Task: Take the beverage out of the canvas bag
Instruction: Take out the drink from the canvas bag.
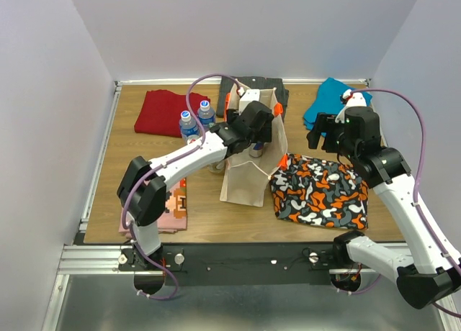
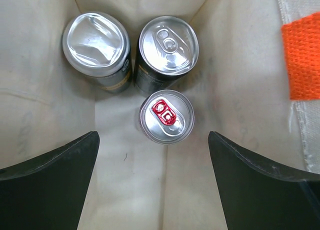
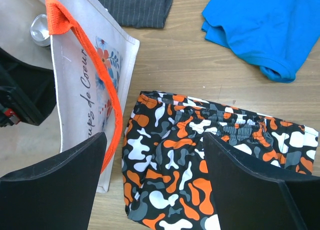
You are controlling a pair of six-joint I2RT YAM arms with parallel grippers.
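The beige canvas bag [image 1: 245, 174] with orange handles stands upright at mid-table. My left gripper [image 1: 253, 126] hangs over its open mouth, open and empty. In the left wrist view its fingers [image 2: 55, 185] frame the bag's floor, and three upright cans stand beyond them: a slim can with a red tab [image 2: 166, 116] nearest, a dark can [image 2: 168, 46] behind it, and a can with a dented foil top [image 2: 96, 44] at the left. My right gripper [image 1: 325, 133] is open and empty, above the camouflage shorts [image 3: 200, 155] to the right of the bag [image 3: 85, 90].
Two water bottles [image 1: 196, 121] stand left of the bag. Folded clothes lie around: a red one [image 1: 166, 111] at back left, a dark striped one [image 1: 277, 90] behind the bag, a blue one [image 1: 328, 101] at back right, a pink printed one [image 1: 176, 209] at front left.
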